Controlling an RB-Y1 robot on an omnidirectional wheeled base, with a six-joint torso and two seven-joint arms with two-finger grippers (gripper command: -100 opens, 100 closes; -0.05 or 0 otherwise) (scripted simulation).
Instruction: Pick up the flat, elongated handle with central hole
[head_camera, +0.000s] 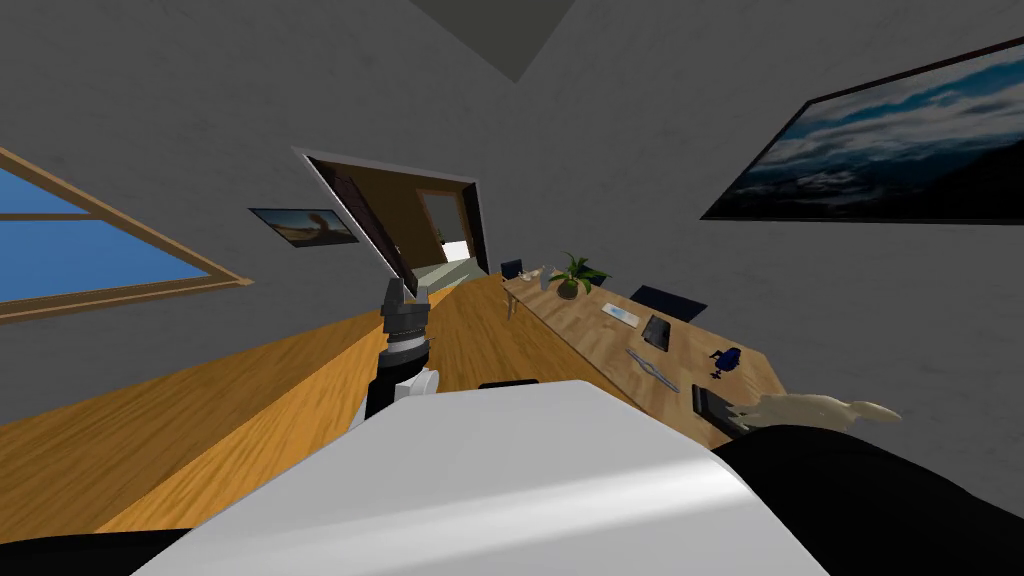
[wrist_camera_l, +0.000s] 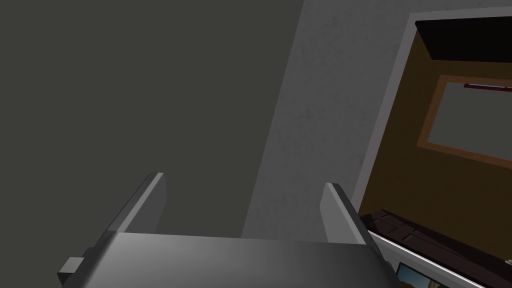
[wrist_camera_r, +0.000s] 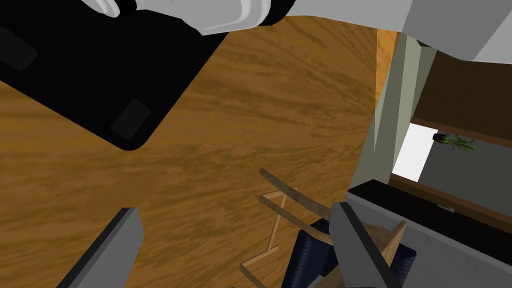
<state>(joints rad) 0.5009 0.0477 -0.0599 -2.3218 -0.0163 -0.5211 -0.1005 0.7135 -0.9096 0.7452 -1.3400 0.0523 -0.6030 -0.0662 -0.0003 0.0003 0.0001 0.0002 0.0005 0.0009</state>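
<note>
On table (head_camera: 590, 335), near its edge: handle (head_camera: 652, 368) | left hand (head_camera: 405, 292) aloft, spread

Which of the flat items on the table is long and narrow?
The grey handle, beside the dark tablet; the tablet, the pale card and the dark slab are short rectangles.

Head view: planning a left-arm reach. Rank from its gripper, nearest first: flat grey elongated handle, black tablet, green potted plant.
From the left gripper:
1. Flat grey elongated handle, wooden table's nearer half.
2. Black tablet, mid-table.
3. Green potted plant, far end.
</note>
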